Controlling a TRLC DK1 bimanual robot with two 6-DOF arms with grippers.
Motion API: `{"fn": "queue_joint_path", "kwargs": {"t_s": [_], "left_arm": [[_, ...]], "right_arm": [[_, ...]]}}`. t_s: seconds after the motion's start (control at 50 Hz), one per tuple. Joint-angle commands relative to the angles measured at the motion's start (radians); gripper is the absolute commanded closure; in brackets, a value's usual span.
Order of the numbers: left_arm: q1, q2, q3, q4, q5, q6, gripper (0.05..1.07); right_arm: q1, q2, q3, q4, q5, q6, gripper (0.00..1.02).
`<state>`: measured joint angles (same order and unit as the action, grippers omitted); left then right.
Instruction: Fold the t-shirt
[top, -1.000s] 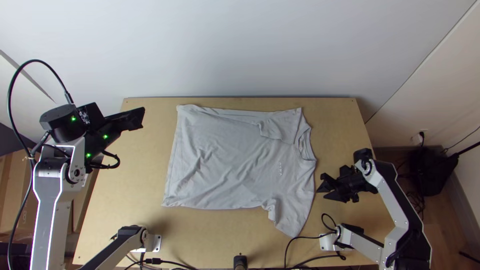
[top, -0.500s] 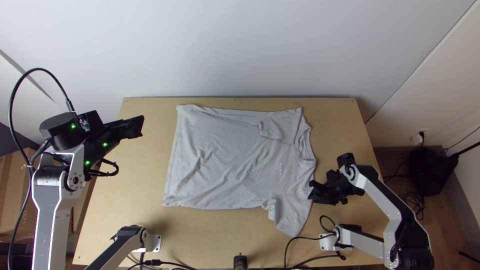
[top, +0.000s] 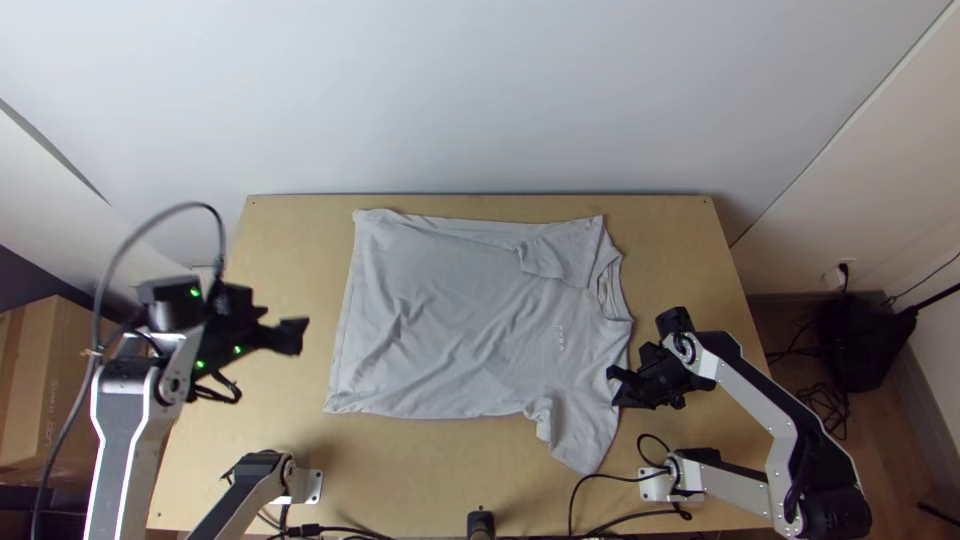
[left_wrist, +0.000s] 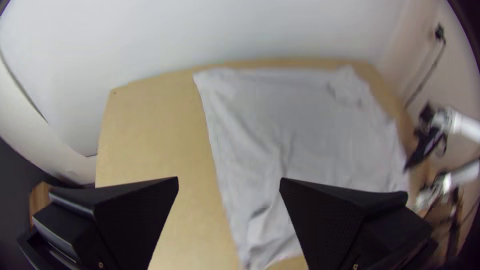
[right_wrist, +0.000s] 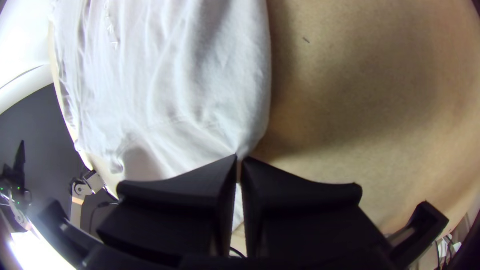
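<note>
The grey t-shirt (top: 450, 320) lies spread on the table, its neckline to the right and one sleeve folded back onto the body at the far side. My left gripper (top: 295, 336) hangs left of the hem, and in the left wrist view the left gripper (left_wrist: 229, 181) is open with its fingers wide apart. At the shirt's right edge, between collar and near sleeve, is my right gripper (top: 613, 387). In the right wrist view the right gripper (right_wrist: 239, 158) is shut on a pinch of the t-shirt's edge (right_wrist: 220, 110).
The wooden table (top: 270, 400) extends around the shirt, with a wall behind its far edge. Black cables (top: 580, 490) run along the near edge by the arm mounts, and a cardboard box (top: 45, 385) stands beyond the left side.
My left gripper has come down the picture and slightly right. The right gripper has moved left onto the shirt's edge, its fingers closing from apart to together. The shirt lies about as before.
</note>
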<state>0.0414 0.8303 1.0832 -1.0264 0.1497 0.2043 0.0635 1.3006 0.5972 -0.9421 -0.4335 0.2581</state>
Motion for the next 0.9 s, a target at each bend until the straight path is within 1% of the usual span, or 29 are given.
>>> {"fn": "queue_joint_path", "kwargs": {"t_s": [0.0, 0.06, 0.12, 0.18, 0.26, 0.38, 0.42, 0.46, 0.48, 0.66, 0.88], "left_arm": [[0.006, -0.048, -0.163, -0.054, -0.032, 0.228, 0.11], [0.006, -0.071, -0.218, -0.118, -0.033, 0.317, 0.11], [0.006, -0.111, -0.279, -0.126, -0.039, 0.388, 0.11], [0.0, -0.122, -0.315, -0.208, -0.073, 0.471, 0.11], [-0.005, -0.119, -0.358, -0.27, -0.085, 0.534, 0.11], [0.006, -0.117, -0.434, -0.23, -0.085, 0.609, 0.11], [0.006, -0.119, -0.454, -0.196, -0.085, 0.61, 0.12], [0.003, -0.115, -0.465, -0.198, -0.084, 0.612, 0.19], [-0.002, -0.115, -0.47, -0.195, -0.081, 0.613, 0.2], [-0.026, -0.08, -0.506, -0.135, -0.065, 0.603, 0.2], [-0.043, -0.028, -0.516, -0.107, -0.045, 0.595, 0.2]], "right_arm": [[0.007, -0.027, 0.001, -0.035, 0.016, 0.02, 1.0], [0.007, -0.043, 0.013, -0.047, 0.016, 0.026, 1.0], [0.007, -0.058, 0.026, -0.055, 0.016, 0.033, 1.0], [0.009, -0.07, 0.036, -0.064, 0.016, 0.038, 1.0], [0.012, -0.075, 0.053, -0.075, 0.016, 0.052, 1.0], [0.036, -0.077, 0.065, -0.078, 0.016, 0.084, 1.0], [0.045, -0.078, 0.067, -0.078, 0.016, 0.095, 1.0], [0.056, -0.081, 0.067, -0.078, 0.016, 0.105, 1.0], [0.064, -0.081, 0.065, -0.078, 0.016, 0.11, 1.0], [0.068, -0.084, 0.067, -0.078, 0.016, 0.124, 1.0], [0.071, -0.092, 0.064, -0.078, 0.018, 0.136, 1.0]]}}
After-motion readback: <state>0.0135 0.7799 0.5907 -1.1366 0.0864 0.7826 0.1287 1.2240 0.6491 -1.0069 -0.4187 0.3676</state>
